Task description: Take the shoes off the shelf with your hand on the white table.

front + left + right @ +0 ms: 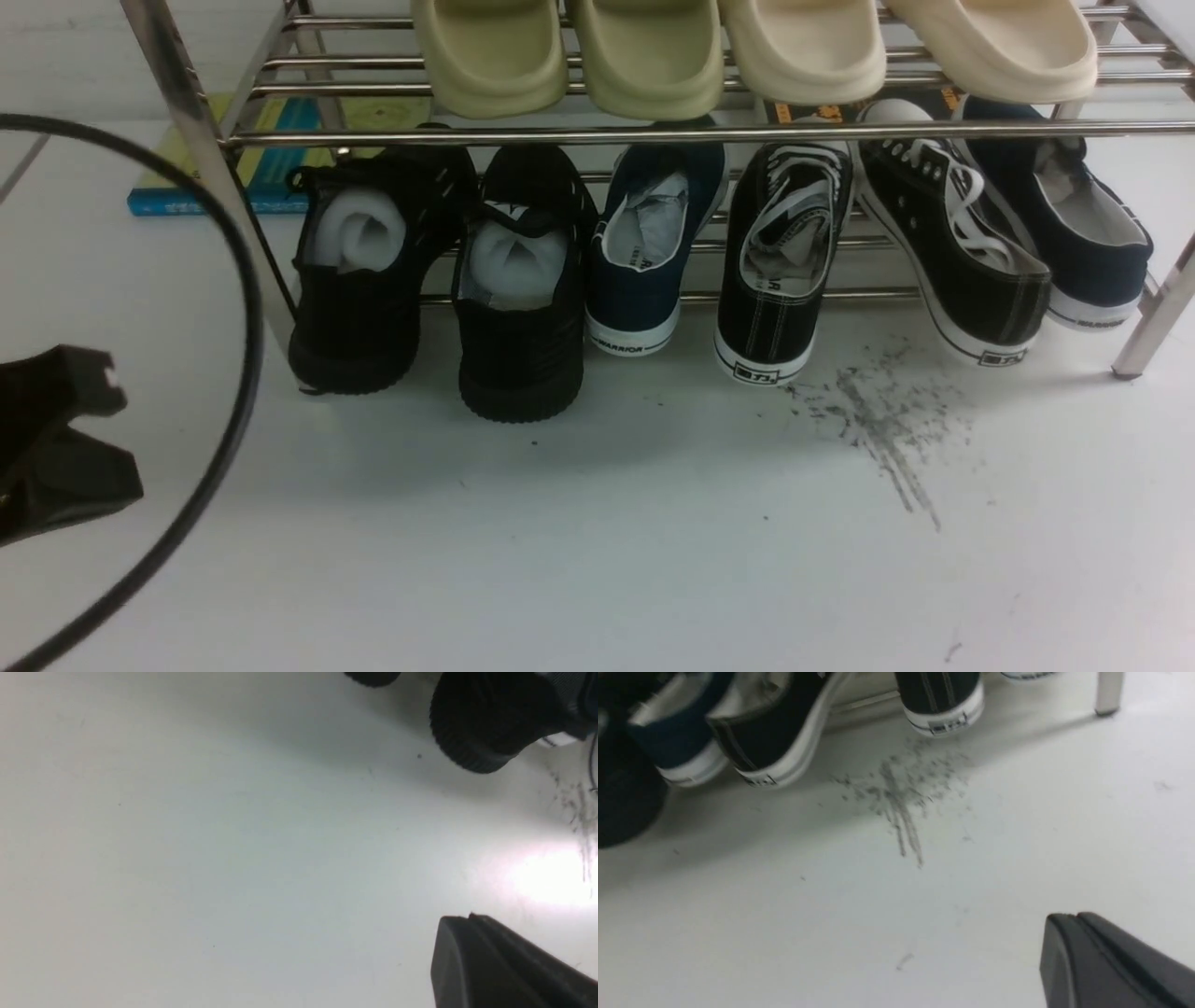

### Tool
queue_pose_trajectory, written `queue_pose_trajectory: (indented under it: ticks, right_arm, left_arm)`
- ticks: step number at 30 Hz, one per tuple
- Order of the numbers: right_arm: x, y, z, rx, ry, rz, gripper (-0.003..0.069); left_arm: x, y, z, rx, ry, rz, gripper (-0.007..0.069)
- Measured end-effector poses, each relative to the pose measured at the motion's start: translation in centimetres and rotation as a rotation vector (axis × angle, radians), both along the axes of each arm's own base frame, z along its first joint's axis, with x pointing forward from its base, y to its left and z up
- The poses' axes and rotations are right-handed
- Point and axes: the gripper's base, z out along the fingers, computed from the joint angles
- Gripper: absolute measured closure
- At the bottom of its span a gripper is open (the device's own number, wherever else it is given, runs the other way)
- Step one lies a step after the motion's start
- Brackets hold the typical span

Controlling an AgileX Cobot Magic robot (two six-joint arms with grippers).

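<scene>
1. Left wrist view: the left gripper (467, 933) is shown with its jaws pressed together and nothing between them, held over bare table (210, 858).
2. In the right wrist view, the right gripper (1073, 933) is likewise shown closed and empty over the table, with the scuff (901, 798) ahead of it.
3. In the front view, the left gripper is seen low at the left edge, inside a loop of cable (247, 308). The right gripper is not seen in this view.
4. Further out, the shelf (653, 133) is seen across the far side of the table. Both navy shoes are kept on its lower tier and have not yet been taken down.
5. The first navy shoe (644, 261) is placed near the middle of the tier, ahead and to the right of the left gripper. Two black mesh shoes (373, 271) are set between them. Its heel is low at the tier's front edge and its toe is raised and pointed away, so its long axis runs away from the robot.
6. The second navy shoe (1083, 233) is placed at the right end, just inside the shelf's right leg. It is parted from the first by two laced sneakers (784, 252). Its heel is turned toward the robot's right, so its axis slants.
7. The right arm is judged the nearer to the second shoe. The first shoe is judged reachable by the left arm only past the mesh shoes.
</scene>
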Motion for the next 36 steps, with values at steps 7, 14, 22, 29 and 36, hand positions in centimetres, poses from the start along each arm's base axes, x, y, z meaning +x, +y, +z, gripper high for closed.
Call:
queue_pose_trajectory:
  ticks: [7,14,22,29,36]
  right_arm:
    - [6.8,-0.3,3.7,-0.141,0.256,0.016,0.0661]
    - [15.9,0.4,4.7,-0.202,0.325,0.112,0.0646]
    - [24.2,0.7,4.2,-0.240,0.360,0.146,0.0567]
    - [27.7,0.7,3.0,-0.295,0.309,0.157,0.0476]
    - [30.3,0.6,0.7,-0.335,0.263,0.160,0.0393]
  left_arm:
    - [2.4,0.0,-1.9,0.015,0.161,-0.022,0.0598]
    - [2.3,0.1,-2.4,0.034,0.221,-0.037,0.0559]
    - [2.2,0.4,-2.5,0.072,0.234,-0.039,0.0473]
    - [2.3,0.4,-2.5,0.072,0.229,-0.038,0.0414]
    - [2.3,0.4,-2.5,0.072,0.227,-0.037,0.0400]
